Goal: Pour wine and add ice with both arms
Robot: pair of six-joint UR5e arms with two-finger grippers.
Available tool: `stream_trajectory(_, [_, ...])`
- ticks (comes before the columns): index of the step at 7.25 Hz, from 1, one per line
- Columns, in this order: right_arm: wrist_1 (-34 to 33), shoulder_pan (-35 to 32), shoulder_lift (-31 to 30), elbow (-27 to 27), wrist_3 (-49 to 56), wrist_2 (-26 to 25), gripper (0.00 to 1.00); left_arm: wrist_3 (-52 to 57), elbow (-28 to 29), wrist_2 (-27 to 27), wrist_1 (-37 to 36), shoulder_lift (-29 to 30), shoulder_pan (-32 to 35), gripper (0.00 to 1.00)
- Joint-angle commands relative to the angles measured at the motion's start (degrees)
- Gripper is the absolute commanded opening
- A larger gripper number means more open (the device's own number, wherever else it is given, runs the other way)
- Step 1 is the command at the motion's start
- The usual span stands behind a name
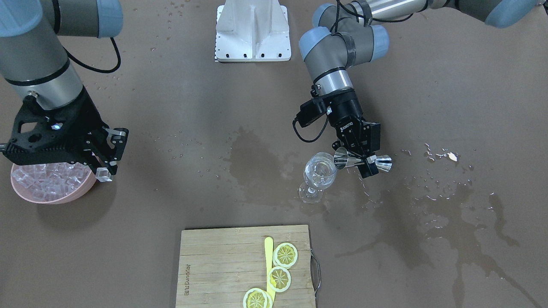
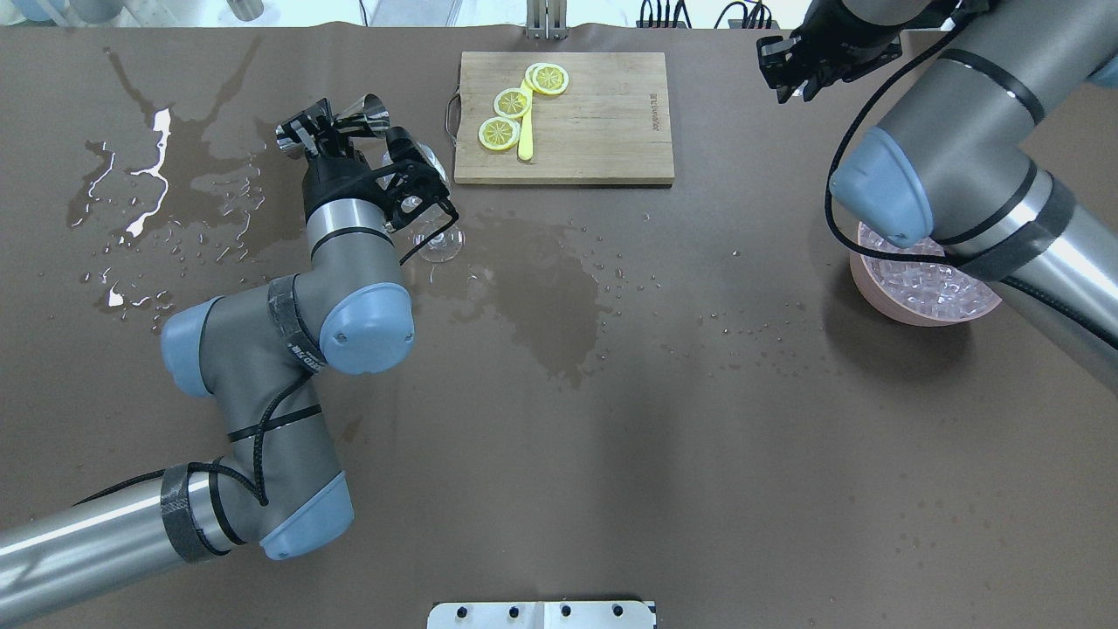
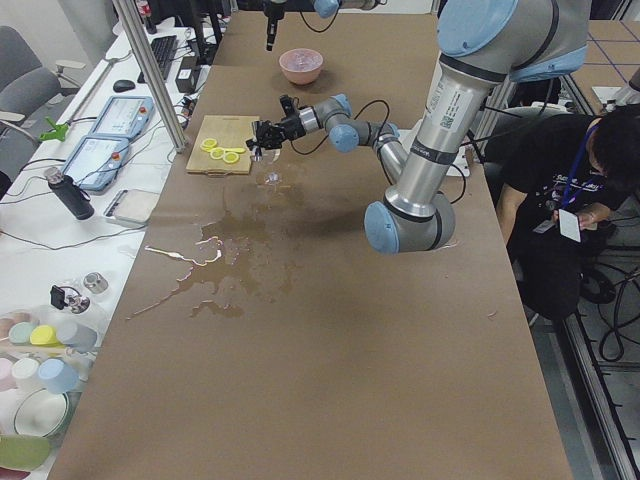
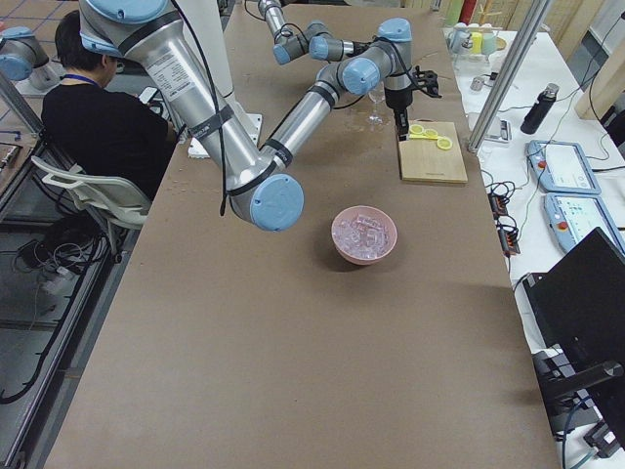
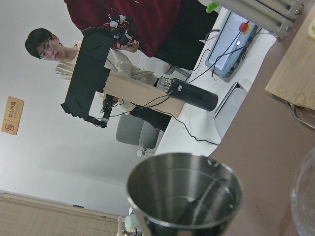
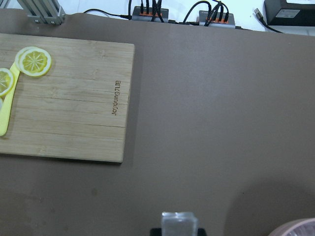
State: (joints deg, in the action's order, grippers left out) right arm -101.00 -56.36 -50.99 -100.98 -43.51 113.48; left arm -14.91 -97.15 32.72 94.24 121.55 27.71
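Note:
My left gripper (image 1: 364,161) is shut on a steel jigger (image 1: 361,161), which lies tipped on its side with its mouth at the rim of the wine glass (image 1: 319,175). The glass stands upright with a little clear wine (image 1: 320,179) in it. In the left wrist view the jigger cup (image 5: 184,194) looks nearly empty. My right gripper (image 1: 105,171) is shut on one ice cube (image 1: 104,174), which also shows in the right wrist view (image 6: 179,223). It is held raised beside the pink bowl (image 1: 83,190) of ice cubes (image 1: 47,182).
A wooden cutting board (image 1: 222,265) with lemon slices (image 1: 285,254) and a yellow knife (image 1: 269,252) lies near the glass. Wet spills (image 1: 449,201) spread over the brown table on my left side. The white base block (image 1: 252,30) stands at the robot's edge.

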Motion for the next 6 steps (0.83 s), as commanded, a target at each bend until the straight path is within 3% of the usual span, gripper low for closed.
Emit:
stream_trajectory(1, [0.19,1.86,3.42,4.19,-0.09,-2.12,0.0,2.33,1.34,-0.2,-0.2,0.61,-0.03,0.18])
stream_trajectory(2, [0.53,2.47,5.53,6.82,-0.44,-2.65,0.0,2.34,1.7,-0.38,-0.2,0.61,-0.03,0.18])
stream_trajectory(4, [7.36,2.83,7.38,13.32,-0.88,-3.27,0.0,2.43,1.61,-0.64,-0.11,0.79,-0.03,0.18])
stream_trajectory(6, [7.48,3.1,8.53,13.97,-1.05,-3.27,0.0,3.56,1.61,-0.64,-0.11,0.79,0.06,0.18])
